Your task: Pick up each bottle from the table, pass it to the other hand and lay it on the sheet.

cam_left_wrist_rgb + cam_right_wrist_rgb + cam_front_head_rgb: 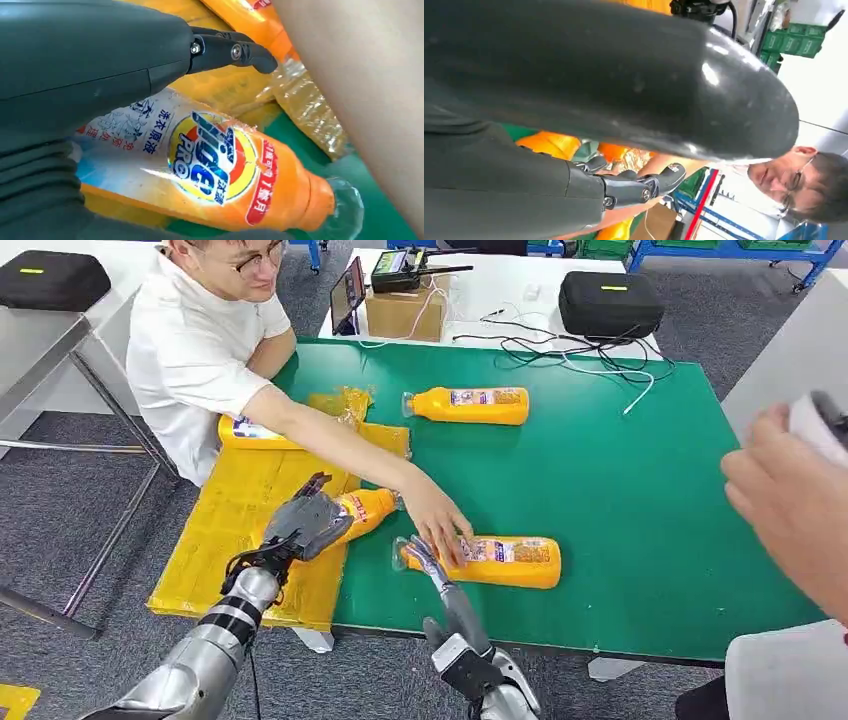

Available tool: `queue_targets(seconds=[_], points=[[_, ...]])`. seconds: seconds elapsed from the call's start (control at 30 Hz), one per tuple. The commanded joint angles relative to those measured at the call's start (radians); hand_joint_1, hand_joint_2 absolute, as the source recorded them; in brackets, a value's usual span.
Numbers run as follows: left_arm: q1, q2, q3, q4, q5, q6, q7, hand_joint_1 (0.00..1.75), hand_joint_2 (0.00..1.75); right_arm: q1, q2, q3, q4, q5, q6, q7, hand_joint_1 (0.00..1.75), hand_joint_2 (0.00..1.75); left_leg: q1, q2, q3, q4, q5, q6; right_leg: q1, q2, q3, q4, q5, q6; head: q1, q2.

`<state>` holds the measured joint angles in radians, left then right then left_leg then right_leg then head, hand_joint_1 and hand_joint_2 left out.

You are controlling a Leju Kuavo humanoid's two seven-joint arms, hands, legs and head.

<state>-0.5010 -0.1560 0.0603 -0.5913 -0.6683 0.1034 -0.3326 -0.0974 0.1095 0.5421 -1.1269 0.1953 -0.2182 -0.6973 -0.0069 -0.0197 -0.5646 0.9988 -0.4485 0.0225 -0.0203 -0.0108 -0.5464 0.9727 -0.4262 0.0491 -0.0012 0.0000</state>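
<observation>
Orange bottle (210, 165) label legible, left hand (305, 523) open

The bottle (210, 170) under the left hand (75, 100) reads "PRO" and "洗衣原液" on its round label (212, 157).

Silver segmented arms w/ black bands, dark grey hands (308, 523), visible screws

Grey carpet (120, 530) is laid across the floor. A green surface (620, 500) is set in the middle, with a white table (500, 300) placed behind it. On that table a cardboard box (405, 313) and a black case (610, 303) are seen, with cables (580, 355) trailed beside them. Blue shelf frames (740, 252) are ranged at the far side.
</observation>
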Motion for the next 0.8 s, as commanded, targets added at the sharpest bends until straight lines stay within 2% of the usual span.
queue_targets(seconds=[0.03, 0.13, 0.2, 0.27, 0.33, 0.37, 0.4, 0.43, 0.47, 0.53, 0.6, 0.63, 0.67, 0.73, 0.77, 0.8], points=[[0.059, 0.001, -0.042, 0.016, 0.014, -0.016, 0.007, 0.00, 0.00, -0.018, -0.013, -0.008, 0.049, -0.002, -0.003, -0.001, 0.00, 0.00, 0.000, 0.003, 0.000, -0.001, 0.000, -0.001, 0.000, 0.002, 0.000, -0.001, 0.001, -0.001, 0.000, 0.000], [0.059, 0.001, -0.042, 0.016, 0.014, -0.016, 0.007, 0.00, 0.00, -0.018, -0.013, -0.008, 0.049, -0.002, -0.003, -0.001, 0.00, 0.00, 0.000, 0.003, 0.001, -0.001, 0.000, -0.001, 0.001, 0.002, 0.000, -0.001, 0.001, -0.001, 0.000, 0.000], [0.080, -0.015, -0.040, -0.054, 0.089, 0.034, -0.055, 0.00, 0.00, -0.010, -0.020, -0.001, 0.038, 0.003, -0.015, -0.001, 0.00, 0.00, 0.001, 0.003, 0.000, -0.001, 0.000, -0.001, 0.001, 0.002, -0.001, -0.001, 0.001, -0.002, 0.000, 0.000], [0.139, -0.015, -0.102, -0.241, 0.181, 0.100, -0.173, 0.00, 0.00, -0.003, -0.054, 0.051, -0.029, 0.017, -0.079, -0.001, 0.00, 0.00, 0.001, 0.003, -0.001, -0.001, 0.000, -0.001, 0.001, 0.002, -0.001, -0.001, 0.001, -0.002, 0.000, 0.000], [0.177, -0.022, -0.116, -0.386, 0.280, 0.142, -0.182, 0.00, 0.00, -0.002, -0.073, 0.082, -0.063, 0.028, -0.142, -0.001, 0.00, 0.00, 0.002, 0.004, -0.003, 0.000, 0.000, -0.001, 0.002, 0.003, -0.004, -0.001, 0.001, -0.002, 0.000, 0.000], [0.242, -0.022, -0.123, -0.567, 0.428, 0.162, -0.195, 0.00, 0.00, 0.025, -0.057, 0.044, -0.132, -0.083, -0.050, -0.001, 0.00, 1.75, 0.001, 0.003, -0.003, 0.001, -0.001, -0.001, 0.001, 0.002, -0.004, 0.000, 0.000, -0.001, 0.000, 0.000], [0.287, -0.006, -0.145, -0.677, 0.493, 0.209, -0.195, 0.00, 0.00, 0.045, -0.051, 0.036, -0.197, -0.083, 0.017, -0.001, 0.00, 1.75, 0.002, 0.004, -0.006, 0.003, -0.001, -0.001, 0.002, 0.002, -0.007, 0.001, 0.000, -0.001, 0.000, 0.000], [0.307, 0.004, -0.157, -0.731, 0.536, 0.218, -0.185, 0.00, 0.00, 0.049, -0.060, 0.055, -0.238, -0.036, 0.009, -0.001, 0.00, 1.75, 0.002, 0.005, -0.009, 0.004, -0.002, -0.002, 0.002, 0.003, -0.009, 0.002, 0.000, -0.002, 0.000, 0.000], [0.331, 0.019, -0.167, -0.814, 0.592, 0.228, -0.175, 0.00, 1.75, 0.045, -0.097, 0.111, -0.327, 0.037, -0.027, -0.001, 0.00, 1.75, 0.002, 0.007, -0.011, 0.003, -0.001, -0.001, 0.002, 0.004, -0.012, 0.002, 0.001, -0.001, 0.000, 0.000], [0.344, 0.021, -0.166, -0.867, 0.599, 0.295, -0.202, 0.00, 1.75, 0.043, -0.115, 0.119, -0.384, 0.077, -0.031, -0.001, 0.00, 1.75, 0.003, 0.013, -0.014, 0.005, -0.004, -0.002, 0.003, 0.009, -0.016, 0.003, 0.001, -0.003, 0.000, 0.000], [0.374, -0.011, -0.131, -0.940, 0.826, 0.207, -0.171, 0.00, 1.75, 0.039, -0.116, 0.078, -0.371, 0.201, -0.059, 0.022, 0.00, 1.75, 0.003, 0.015, -0.013, 0.004, -0.004, -0.002, 0.003, 0.010, -0.017, 0.003, 0.002, -0.004, 0.000, 0.000], [0.395, -0.031, -0.112, -0.978, 0.908, 0.190, -0.162, 0.00, 1.75, 0.035, -0.121, 0.055, -0.354, 0.245, -0.066, 0.062, 0.00, 0.00, 0.003, 0.015, -0.013, 0.004, -0.004, -0.002, 0.003, 0.009, -0.016, 0.002, 0.001, -0.004, 0.000, 0.000], [0.433, -0.036, -0.111, -1.031, 0.911, 0.217, -0.177, 0.00, 1.75, 0.013, -0.149, 0.047, -0.310, 0.424, -0.159, 0.122, 0.00, 1.75, 0.002, 0.011, -0.017, 0.003, -0.001, 0.000, 0.002, 0.006, -0.019, 0.002, 0.003, -0.002, 0.000, 0.000], [0.488, -0.044, -0.109, -1.095, 0.966, 0.200, -0.146, 0.00, 1.75, -0.006, -0.173, 0.002, -0.245, 0.526, -0.222, 0.209, 0.00, 1.75, 0.002, 0.013, -0.014, 0.001, -0.002, 0.000, 0.002, 0.009, -0.018, 0.000, 0.003, -0.002, 0.000, 0.000], [0.511, -0.042, -0.111, -1.116, 0.972, 0.193, -0.145, 0.00, 1.75, -0.014, -0.183, -0.014, -0.221, 0.536, -0.233, 0.204, 0.00, 1.75, 0.002, 0.015, -0.013, 0.001, -0.003, 0.000, 0.003, 0.010, -0.017, -0.001, 0.003, -0.002, 0.000, 0.000], [0.529, -0.043, -0.113, -1.133, 0.967, 0.190, -0.152, 0.00, 1.75, -0.029, -0.208, -0.023, -0.183, 0.679, -0.278, 0.289, 0.00, 1.75, 0.002, 0.015, -0.014, 0.001, -0.002, 0.000, 0.002, 0.010, -0.017, -0.001, 0.004, -0.002, 0.000, 0.000]])
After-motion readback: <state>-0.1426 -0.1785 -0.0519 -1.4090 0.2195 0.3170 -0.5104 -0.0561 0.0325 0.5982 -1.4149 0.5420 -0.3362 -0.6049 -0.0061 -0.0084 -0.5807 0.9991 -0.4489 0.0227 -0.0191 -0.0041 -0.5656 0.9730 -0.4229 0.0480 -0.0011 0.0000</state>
